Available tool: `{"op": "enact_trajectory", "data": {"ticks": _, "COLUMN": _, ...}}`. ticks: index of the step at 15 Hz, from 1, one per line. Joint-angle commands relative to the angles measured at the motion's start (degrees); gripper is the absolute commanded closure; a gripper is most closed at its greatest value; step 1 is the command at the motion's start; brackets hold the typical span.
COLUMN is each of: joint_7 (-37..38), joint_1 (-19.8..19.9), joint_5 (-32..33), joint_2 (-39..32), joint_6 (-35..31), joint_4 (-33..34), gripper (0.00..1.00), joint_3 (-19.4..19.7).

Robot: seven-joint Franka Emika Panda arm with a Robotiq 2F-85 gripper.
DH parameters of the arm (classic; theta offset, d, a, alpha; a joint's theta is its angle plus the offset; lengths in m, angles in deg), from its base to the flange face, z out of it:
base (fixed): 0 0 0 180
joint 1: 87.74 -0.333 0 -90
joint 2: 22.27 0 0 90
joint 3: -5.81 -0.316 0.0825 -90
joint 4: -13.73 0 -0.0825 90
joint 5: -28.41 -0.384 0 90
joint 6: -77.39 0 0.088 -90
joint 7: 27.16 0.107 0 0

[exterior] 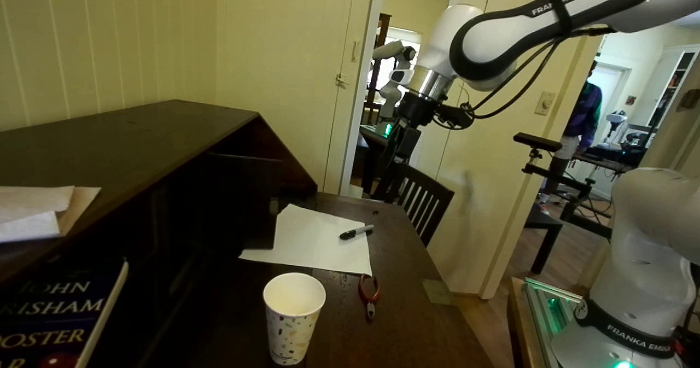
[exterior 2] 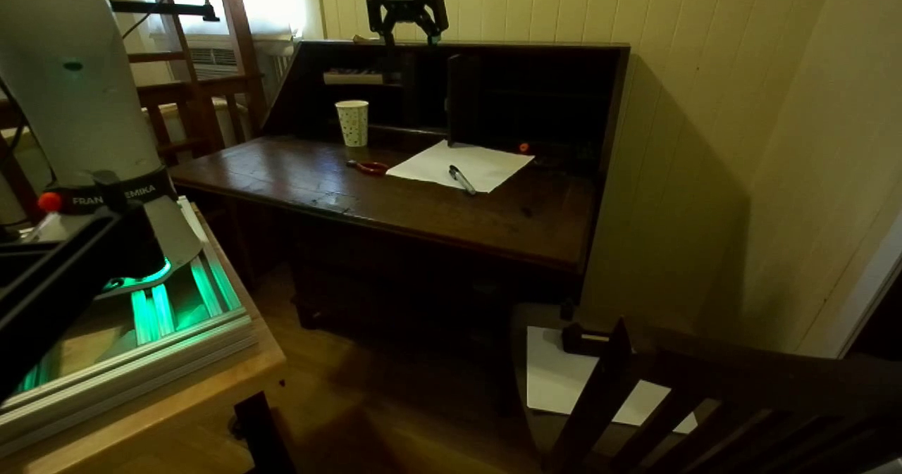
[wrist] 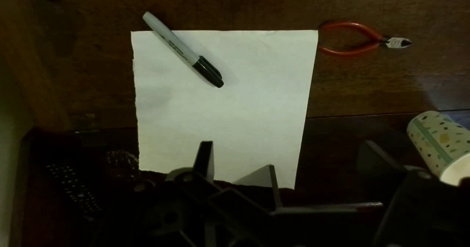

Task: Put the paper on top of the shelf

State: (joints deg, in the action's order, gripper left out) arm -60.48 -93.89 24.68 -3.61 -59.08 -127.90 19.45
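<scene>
The paper is a white sheet lying flat on the dark desk, seen in both exterior views [exterior: 314, 242] [exterior 2: 426, 166] and the wrist view [wrist: 227, 118]. A grey marker with a black cap [exterior: 355, 232] lies across one edge of it. The shelf [exterior: 136, 138] is the dark brown cabinet behind the desk; its flat top shows in an exterior view and its open front also shows [exterior 2: 539, 48]. My gripper [exterior 2: 411, 37] hangs high above the desk, apart from the paper. Its fingers are spread and empty, as the wrist view also shows [wrist: 288, 144].
An open cabinet door [exterior: 246, 201] stands at the paper's edge. Red pliers [exterior: 369, 294] and a patterned cup [exterior: 292, 319] are on the desk. A stack of papers [exterior: 38, 209] lies on the shelf's top. A book [exterior: 54, 313] is inside it. A chair [exterior 2: 634, 375] stands in front.
</scene>
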Motion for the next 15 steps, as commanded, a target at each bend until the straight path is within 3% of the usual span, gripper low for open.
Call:
{"op": "enact_trajectory", "data": {"ticks": 1, "joint_7": -5.6, "joint_1": 0.0, "joint_5": -5.0, "joint_2": -8.5, "joint_6": -1.9, "joint_4": 3.6, "gripper": 0.0, "joint_3": -0.2}}
{"op": "enact_trajectory", "data": {"ticks": 6, "joint_7": -5.1, "joint_1": 1.4, "joint_5": -4.1, "joint_2": -16.5, "joint_6": -16.1, "joint_4": 1.5, "gripper": 0.0, "joint_3": -4.9}}
{"op": "enact_trajectory", "data": {"ticks": 8, "joint_7": -7.3, "joint_1": 1.7, "joint_5": -7.9, "joint_2": -19.6, "joint_6": -19.1, "joint_4": 1.4, "gripper": 0.0, "joint_3": -6.1}}
{"op": "enact_trajectory", "data": {"ticks": 9, "joint_7": -9.1, "joint_1": 2.4, "joint_5": -9.8, "joint_2": -20.6, "joint_6": -17.1, "joint_4": 1.8, "gripper": 0.0, "joint_3": -6.9}}
{"op": "enact_trajectory", "data": {"ticks": 10, "joint_7": -4.9, "joint_1": 3.3, "joint_5": -5.6, "joint_2": -18.3, "joint_6": -16.8, "joint_4": 1.1, "gripper": 0.0, "joint_3": -7.8}}
{"op": "enact_trajectory", "data": {"ticks": 15, "joint_7": -6.6, "joint_1": 4.2, "joint_5": -7.2, "joint_2": -20.6, "joint_6": -16.8, "joint_4": 1.5, "gripper": 0.0, "joint_3": -8.7}}
